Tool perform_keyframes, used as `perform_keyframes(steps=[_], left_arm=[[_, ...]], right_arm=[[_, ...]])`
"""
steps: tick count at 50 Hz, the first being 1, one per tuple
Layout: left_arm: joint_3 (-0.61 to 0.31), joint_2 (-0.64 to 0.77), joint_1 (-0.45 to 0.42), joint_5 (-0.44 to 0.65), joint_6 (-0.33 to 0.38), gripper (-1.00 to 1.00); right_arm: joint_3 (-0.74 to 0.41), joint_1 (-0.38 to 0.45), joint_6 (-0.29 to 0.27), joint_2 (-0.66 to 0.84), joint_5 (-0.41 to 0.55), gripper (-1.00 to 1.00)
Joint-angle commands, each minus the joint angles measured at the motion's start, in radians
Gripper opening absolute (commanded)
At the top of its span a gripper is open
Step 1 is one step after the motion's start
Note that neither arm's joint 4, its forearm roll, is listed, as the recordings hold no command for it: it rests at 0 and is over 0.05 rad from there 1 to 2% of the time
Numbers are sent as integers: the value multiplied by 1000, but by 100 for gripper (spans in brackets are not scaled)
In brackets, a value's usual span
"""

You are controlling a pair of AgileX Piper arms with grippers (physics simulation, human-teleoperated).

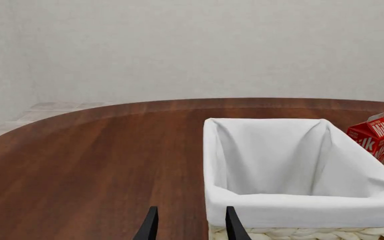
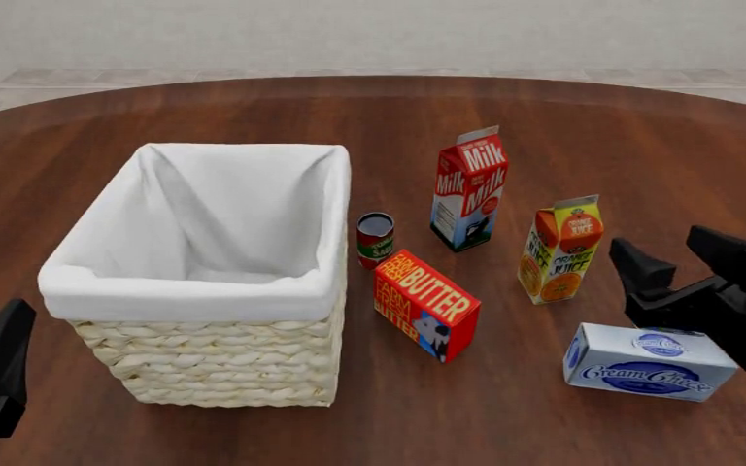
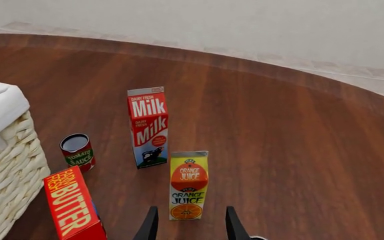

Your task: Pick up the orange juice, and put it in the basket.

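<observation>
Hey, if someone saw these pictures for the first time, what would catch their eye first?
Probably the big wicker basket with its white liner, empty on the table's left side. Next, the bright cluster to its right: milk at the back, orange juice upright beside it, butter in front. The right pincer is open, lined up on the juice.

The basket (image 1: 292, 210) is being shown standing on the dark wooden surface (image 1: 92, 165), its white liner folded over the rim and its inside holding nothing. The milk carton (image 1: 372, 137) is being seen just beyond it. The left gripper (image 1: 190, 227) is being held parted above the surface beside the basket's near corner.
</observation>
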Motion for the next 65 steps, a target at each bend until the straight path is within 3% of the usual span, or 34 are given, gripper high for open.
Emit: perform_keyframes(steps=[1,20,37,65], left_arm=[[0,0,0,0,0,100],[0,0,0,0,0,100],[0,0,0,0,0,100],[0,0,0,0,0,100]], right_arm=[[-26,16,3,124,-56,100],[-19,47,6,373,-234,100],[-104,14,-67,448,-210,100],[-190,-1,-91,595,-220,100]])
